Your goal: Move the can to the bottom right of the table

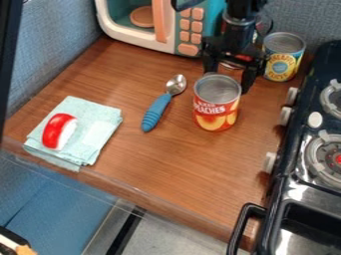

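The black gripper (pixel 228 78) hangs at the upper right of the table, just behind the red-labelled peach can (pixel 216 105). It is open, its two fingers spread apart near the can's back rim, one to the left and one to the right. The peach can stands upright right of the table's middle. A second can (pixel 283 60), yellow and blue, stands upright at the back right corner, just right of the gripper. The wooden table (pixel 180 164) stretches to its front edge below the cans.
A spoon with a blue handle (pixel 157 110) lies left of the peach can. A red and white piece (pixel 60 131) rests on a light blue cloth (pixel 100 130) at the left. The toy microwave (pixel 123 22) stands at the back, and the dark stove (pixel 293 169) borders the right side.
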